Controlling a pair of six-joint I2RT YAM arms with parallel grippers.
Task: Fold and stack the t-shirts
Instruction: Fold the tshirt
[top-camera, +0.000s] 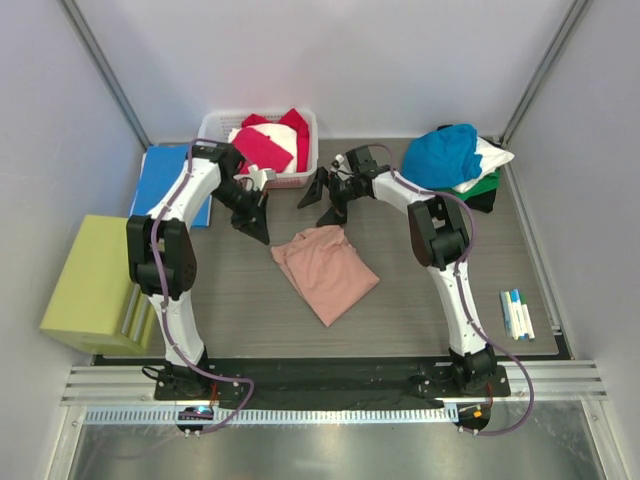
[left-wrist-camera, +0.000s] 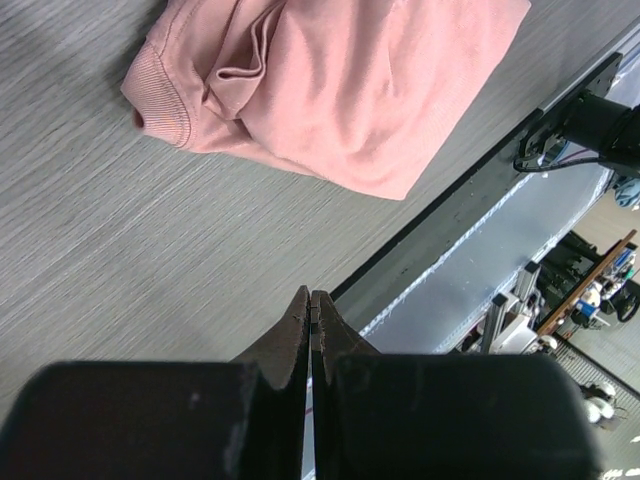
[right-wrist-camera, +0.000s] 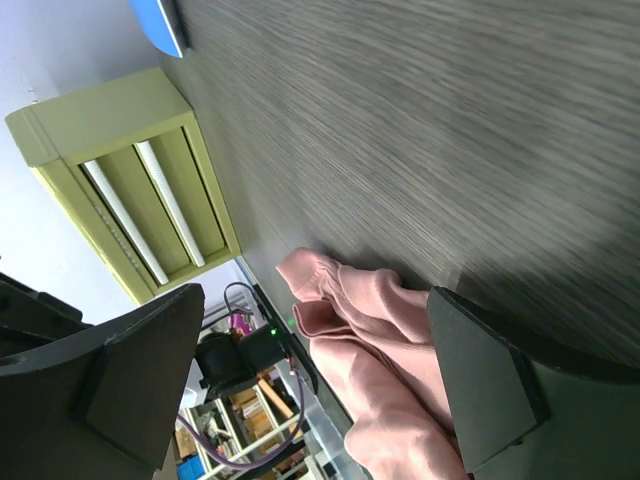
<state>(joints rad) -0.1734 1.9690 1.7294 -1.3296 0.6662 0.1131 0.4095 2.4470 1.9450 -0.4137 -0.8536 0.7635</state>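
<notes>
While right end effector (top-camera: 322, 205) hovers, pink t-shirt (top-camera: 325, 270) lies just nearside, untouched.

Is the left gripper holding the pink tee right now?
No, the left gripper is shut with nothing between its fingers, and the pink t-shirt lies on the table apart from it.

We find bare tabletop (top-camera: 250, 310) in front of and beside the pink shirt (top-camera: 325, 268); a basket (top-camera: 207, 128) stands behind it, a clothes pile (top-camera: 445, 155) back right, a green box (top-camera: 90, 290) far left, markers (top-camera: 516, 313) near the right edge.
</notes>
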